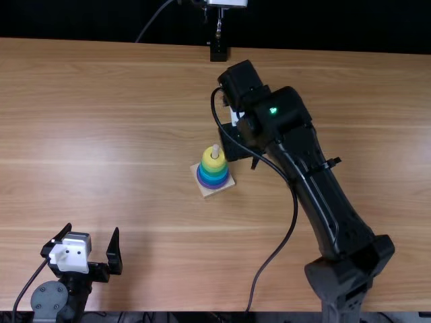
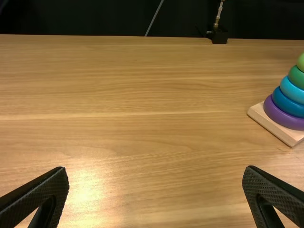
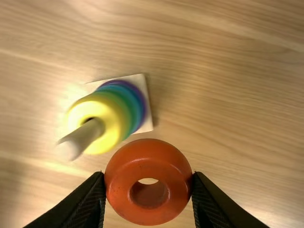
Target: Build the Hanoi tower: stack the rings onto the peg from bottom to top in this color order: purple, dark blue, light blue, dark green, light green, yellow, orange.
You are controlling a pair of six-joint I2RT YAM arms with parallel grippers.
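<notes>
From the top view, the stack (image 1: pixel 213 175) sits near mid-frame, yellow ring (image 1: pixel 214 162) uppermost; the left hand (image 1: pixel 92 229), lower left, is spread and empty.

In the left wrist view, purple (image 2: pixel 284 118), dark blue (image 2: pixel 286 104), light blue (image 2: pixel 291 91), dark green (image 2: pixel 297 78) and light green (image 2: pixel 301 63) climb in order.

In the right wrist view, the right hand (image 3: pixel 148 177) grips the orange ring (image 3: pixel 148 160) to the right of the peg (image 3: pixel 84 137); six are done, one left

In the left wrist view, the ring stack (image 2: pixel 287 97) and its wooden base (image 2: pixel 267 122) are cut off by the edge. In the right wrist view, the tip of the peg (image 3: pixel 70 148) is blurred, its lower length hidden by the rings. In the top view, the right pincer (image 1: pixel 237 142) is partly covered by its arm.
</notes>
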